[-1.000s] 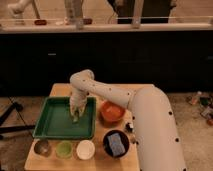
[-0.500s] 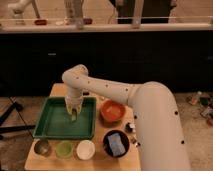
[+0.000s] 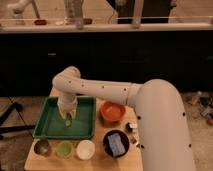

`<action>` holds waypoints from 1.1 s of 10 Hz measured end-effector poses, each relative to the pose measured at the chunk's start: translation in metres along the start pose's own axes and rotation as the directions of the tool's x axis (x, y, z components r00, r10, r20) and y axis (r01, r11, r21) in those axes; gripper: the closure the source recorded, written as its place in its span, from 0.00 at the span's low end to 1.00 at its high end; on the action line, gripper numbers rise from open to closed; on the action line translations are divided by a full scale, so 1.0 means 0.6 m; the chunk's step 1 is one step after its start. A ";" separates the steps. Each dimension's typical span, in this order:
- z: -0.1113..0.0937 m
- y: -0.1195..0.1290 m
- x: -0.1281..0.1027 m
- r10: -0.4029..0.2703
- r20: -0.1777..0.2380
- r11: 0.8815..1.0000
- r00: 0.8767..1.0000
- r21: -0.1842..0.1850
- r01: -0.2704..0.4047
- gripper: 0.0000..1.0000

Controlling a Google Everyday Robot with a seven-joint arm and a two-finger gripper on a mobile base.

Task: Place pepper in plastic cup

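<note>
My gripper [image 3: 68,115] hangs over the middle of the green tray [image 3: 48,132], pointing down from the white arm that reaches in from the right. It is shut on the pepper [image 3: 68,120], a small green piece that sticks out below the fingertips, well above the tray floor. The plastic cup [image 3: 64,149], pale green and round, stands at the table's front edge below the tray, between a metal cup [image 3: 42,147] and a white cup [image 3: 85,149]. The gripper is behind the plastic cup and slightly to its right.
An orange bowl [image 3: 113,111] sits right of the tray. A black bowl [image 3: 116,143] holding a bluish packet stands at the front right. The arm's bulky white link [image 3: 160,125] covers the table's right side. A dark counter runs along the back.
The gripper has shifted left across the tray and a little toward the front, staying shut with the green piece in it. The cups and bowls have not moved.
</note>
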 end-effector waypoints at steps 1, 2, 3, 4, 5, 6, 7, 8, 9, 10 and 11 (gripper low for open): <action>-0.001 -0.010 -0.021 0.009 -0.003 1.000 1.000 -0.001 -0.009 0.98; -0.002 -0.018 -0.041 0.016 -0.006 1.000 1.000 0.000 -0.016 0.98; -0.001 -0.026 -0.065 0.023 -0.009 1.000 1.000 0.004 -0.023 0.98; -0.001 -0.029 -0.086 0.031 -0.013 0.999 0.999 0.008 -0.031 0.98; -0.001 -0.031 -0.112 0.041 -0.018 0.999 0.999 0.013 -0.040 0.98; -0.001 -0.033 -0.136 0.048 -0.023 0.999 0.999 0.019 -0.047 0.98; -0.002 -0.033 -0.147 0.051 -0.027 0.999 0.998 0.021 -0.050 0.98; -0.002 -0.036 -0.160 0.054 -0.031 0.998 0.998 0.025 -0.053 0.98; -0.002 -0.040 -0.170 0.054 -0.033 0.998 0.998 0.025 -0.054 0.98; -0.001 -0.046 -0.179 0.051 -0.034 0.998 0.998 0.026 -0.050 0.98; 0.000 -0.055 -0.189 0.045 -0.035 0.999 0.998 0.026 -0.044 0.98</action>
